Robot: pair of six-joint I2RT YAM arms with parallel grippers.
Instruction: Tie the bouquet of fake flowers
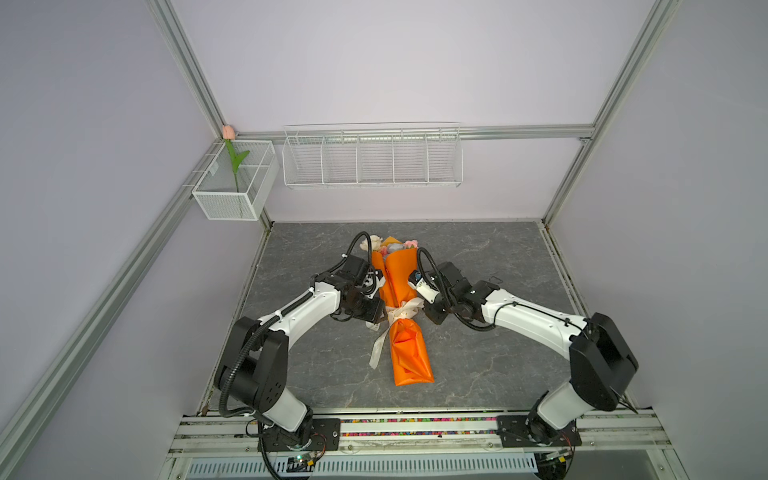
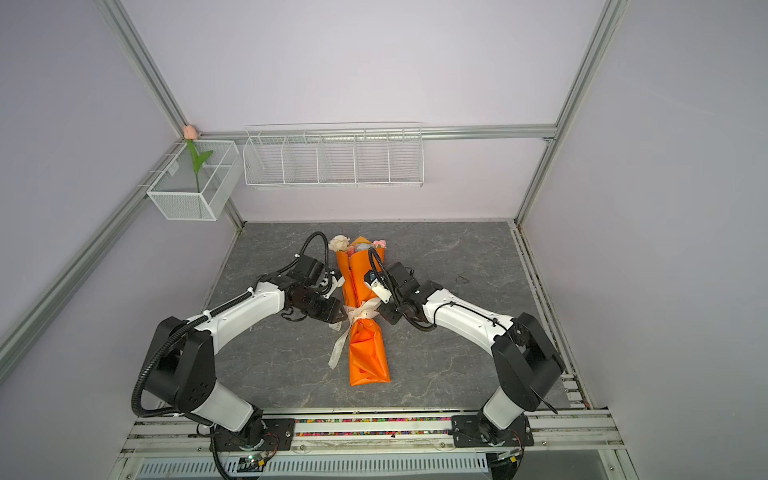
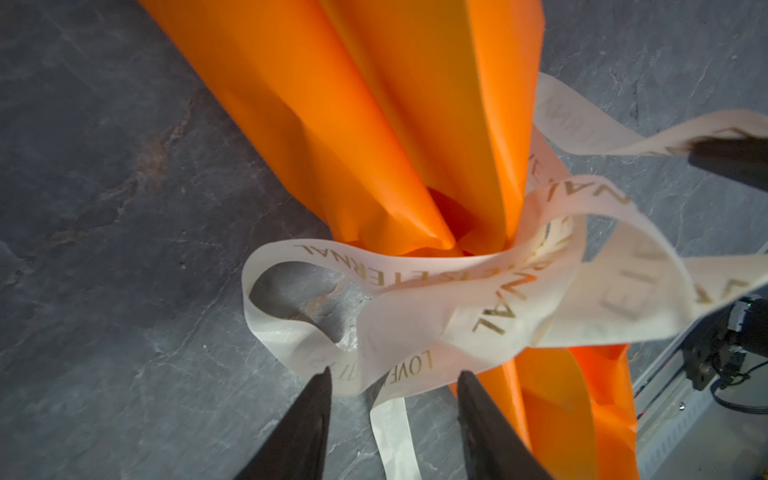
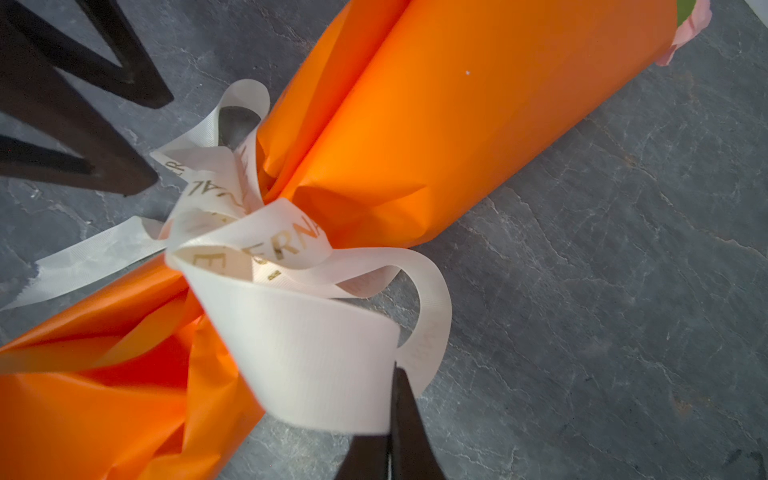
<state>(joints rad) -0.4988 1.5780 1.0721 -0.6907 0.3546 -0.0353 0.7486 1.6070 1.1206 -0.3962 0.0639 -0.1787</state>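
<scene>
While beside the bouquet point(image 1: 409, 357), left jaws apart, right jaws pinching ribbon point(image 4: 316, 365).

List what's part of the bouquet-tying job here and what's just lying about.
In the job:
- bouquet of fake flowers, wrapped in orange paper
- cream ribbon round its middle
- left pincer, open at the ribbon
- right pincer, shut on the ribbon

Lying about:
- pink tulip, standing in the mesh basket
- wire rack on the back wall
</scene>
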